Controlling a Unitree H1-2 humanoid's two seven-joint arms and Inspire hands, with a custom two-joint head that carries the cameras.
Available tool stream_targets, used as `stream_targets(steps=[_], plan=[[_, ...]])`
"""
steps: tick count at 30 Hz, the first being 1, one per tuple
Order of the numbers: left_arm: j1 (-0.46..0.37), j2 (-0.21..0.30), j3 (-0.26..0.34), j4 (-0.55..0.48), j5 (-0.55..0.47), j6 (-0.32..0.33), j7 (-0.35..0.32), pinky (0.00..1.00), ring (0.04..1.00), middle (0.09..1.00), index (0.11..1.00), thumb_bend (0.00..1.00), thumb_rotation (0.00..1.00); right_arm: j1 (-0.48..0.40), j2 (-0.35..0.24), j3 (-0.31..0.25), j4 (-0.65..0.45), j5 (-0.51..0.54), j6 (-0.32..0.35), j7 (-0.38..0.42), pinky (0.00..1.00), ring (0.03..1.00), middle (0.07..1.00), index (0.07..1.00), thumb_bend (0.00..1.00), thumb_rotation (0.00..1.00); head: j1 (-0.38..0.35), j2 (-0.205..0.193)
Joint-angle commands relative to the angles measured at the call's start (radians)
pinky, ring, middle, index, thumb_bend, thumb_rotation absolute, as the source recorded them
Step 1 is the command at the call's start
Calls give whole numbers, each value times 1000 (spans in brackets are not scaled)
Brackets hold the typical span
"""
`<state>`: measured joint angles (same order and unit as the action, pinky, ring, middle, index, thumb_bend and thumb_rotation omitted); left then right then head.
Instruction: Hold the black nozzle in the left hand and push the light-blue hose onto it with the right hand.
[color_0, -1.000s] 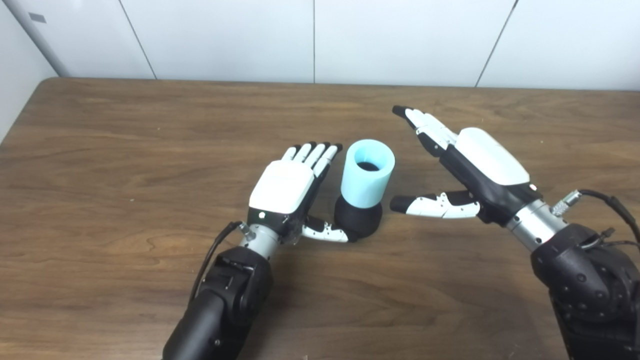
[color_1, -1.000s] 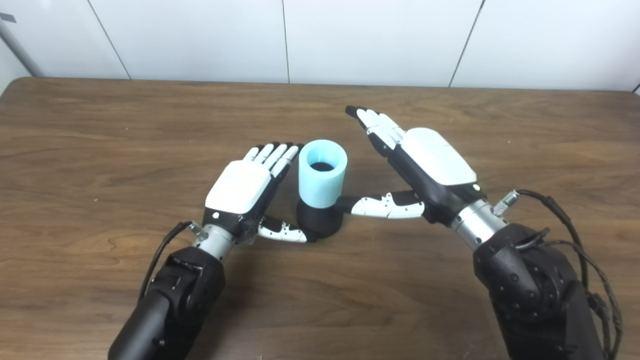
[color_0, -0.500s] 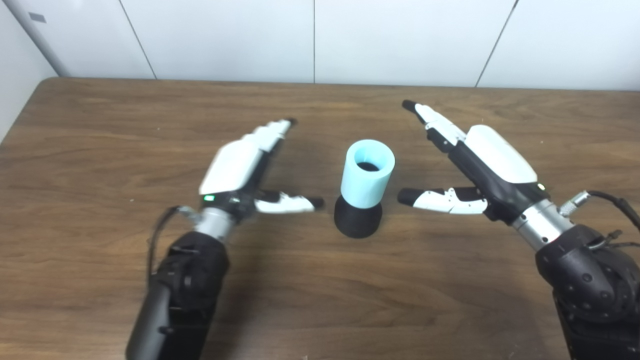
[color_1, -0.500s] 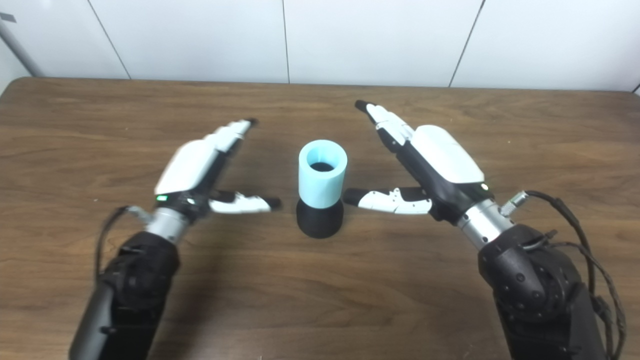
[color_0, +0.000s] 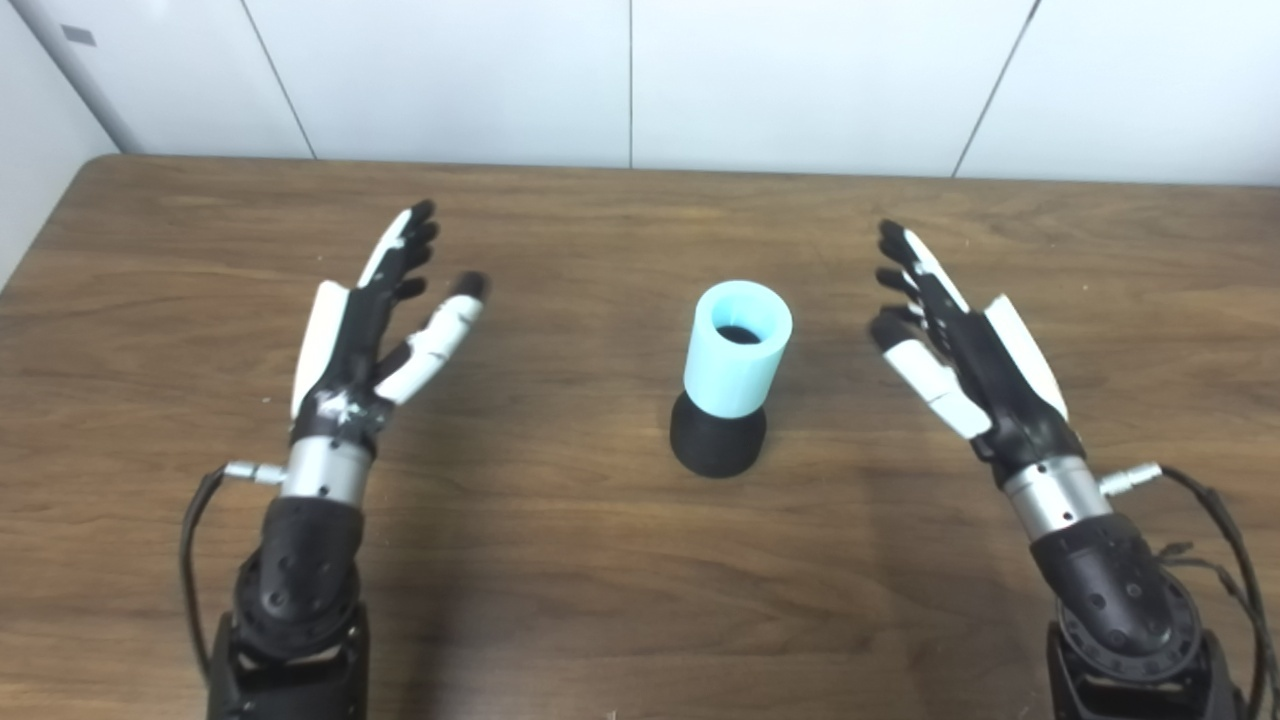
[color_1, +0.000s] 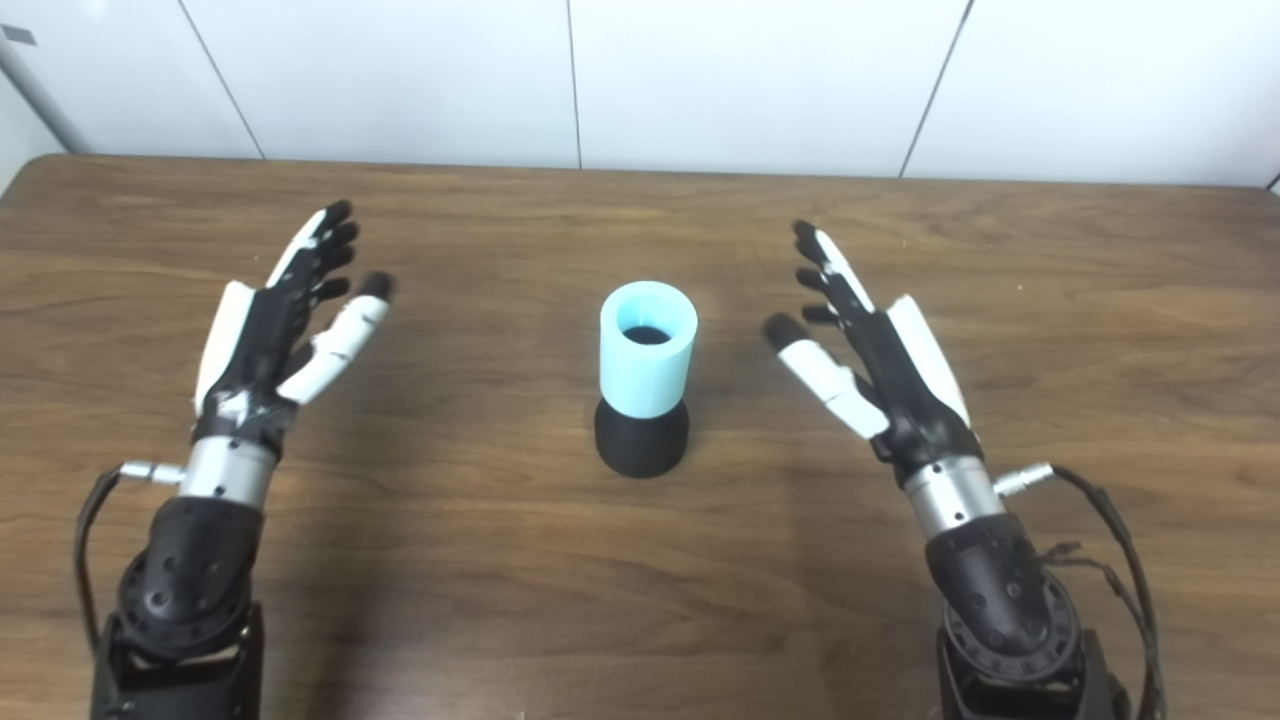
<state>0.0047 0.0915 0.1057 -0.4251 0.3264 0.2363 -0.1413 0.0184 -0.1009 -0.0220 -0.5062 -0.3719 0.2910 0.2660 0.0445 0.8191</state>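
Note:
The black nozzle (color_0: 718, 445) stands upright on the wooden table (color_0: 560, 560) near the middle. The light-blue hose (color_0: 738, 350) sits upright on top of it, its open end facing up. My left hand (color_0: 375, 320) is open and empty, well to the left of the pair, fingers pointing away from me. My right hand (color_0: 960, 350) is open and empty, to the right of the pair, palm turned inward. Neither hand touches the nozzle or the hose.
White wall panels (color_0: 630, 80) run along the table's far edge. A grey post (color_0: 70, 70) stands at the far left corner. Cables (color_0: 1215, 520) hang off my right wrist.
Both hands have drawn back from the nozzle and hose, the left far to the left, the right out to the right. My left thumb no longer touches the nozzle. The pair has not moved.

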Motion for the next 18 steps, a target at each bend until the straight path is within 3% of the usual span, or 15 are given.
stream_targets(steps=[1, 3, 5, 8, 14, 18], plan=[[15, 6, 12, -5, -53, -58, 26, 905, 930, 947, 972, 453, 760, -1, 13, -14, -9, 65, -33, -36, 810, 924, 968, 980, 604, 1000, 2, 3], [36, 3, 23, -8, -94, -59, 34, 926, 939, 949, 972, 476, 770, 14, 24, -25, 4, 125, -65, -53, 824, 930, 968, 974, 633, 1000, 2, 3], [60, -1, 38, -16, -150, -65, 38, 988, 962, 955, 984, 590, 781, 35, 38, -42, 24, 209, -103, -65, 901, 959, 981, 968, 667, 1000, 1, 4], [98, 4, 61, -16, -238, -95, 35, 972, 961, 961, 990, 624, 803, 65, 50, -62, 58, 310, -156, -75, 940, 979, 992, 978, 658, 1000, 1, 6], [160, -1, 87, -22, -347, -123, 40, 953, 944, 964, 994, 606, 966, 113, 55, -74, 132, 398, -277, -108, 949, 982, 982, 971, 662, 1000, -5, 8], [191, -1, 84, 15, -323, -183, 61, 941, 942, 956, 987, 569, 997, 135, 51, -74, 174, 427, -327, -124, 955, 981, 984, 974, 662, 1000, -11, 8]])
